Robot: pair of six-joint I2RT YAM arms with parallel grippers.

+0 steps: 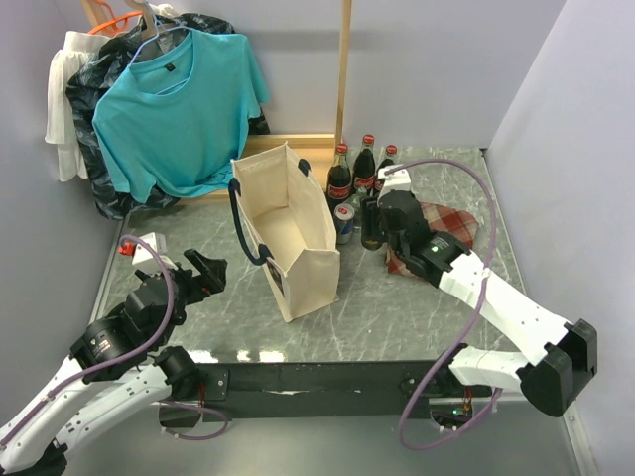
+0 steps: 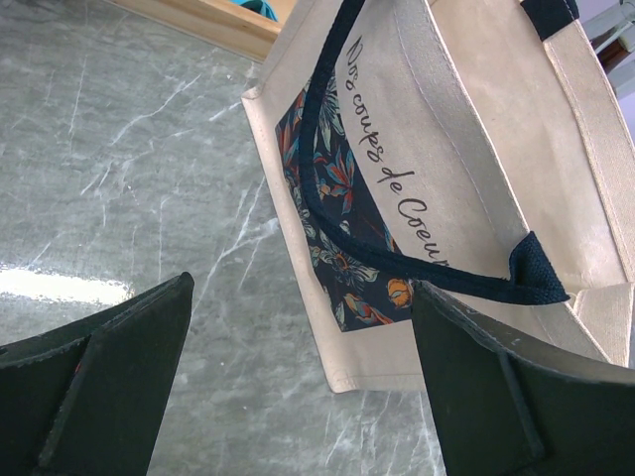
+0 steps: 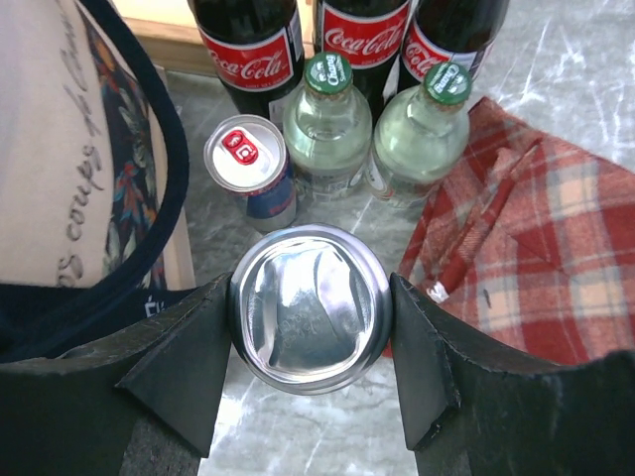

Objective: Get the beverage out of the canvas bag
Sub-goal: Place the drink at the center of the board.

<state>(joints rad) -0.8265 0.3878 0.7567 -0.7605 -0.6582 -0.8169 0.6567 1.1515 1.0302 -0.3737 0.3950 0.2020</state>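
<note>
The canvas bag (image 1: 288, 233) is matt, coarse-woven cloth. The can (image 3: 310, 307) shows bright, smooth, mirror-like metal. The table (image 1: 397, 307) looks like glossy grey marble. The plaid cloth (image 3: 541, 238) is soft and woven. The green-capped bottles (image 3: 327, 124) seem to be glass.

A teal T-shirt (image 1: 179, 109) hangs upper left. Upper centre: three dark cola bottles (image 3: 362, 40), two green-capped clear bottles (image 3: 327, 129), perhaps glass. Red plaid cloth (image 3: 556, 248) lies right.

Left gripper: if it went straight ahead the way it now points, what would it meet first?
The canvas bag. The open left gripper points at the bag's printed side, and only bare tabletop lies between them. The navy handle draped over that side would probably be touched first, though the depth is hard to judge.
</note>
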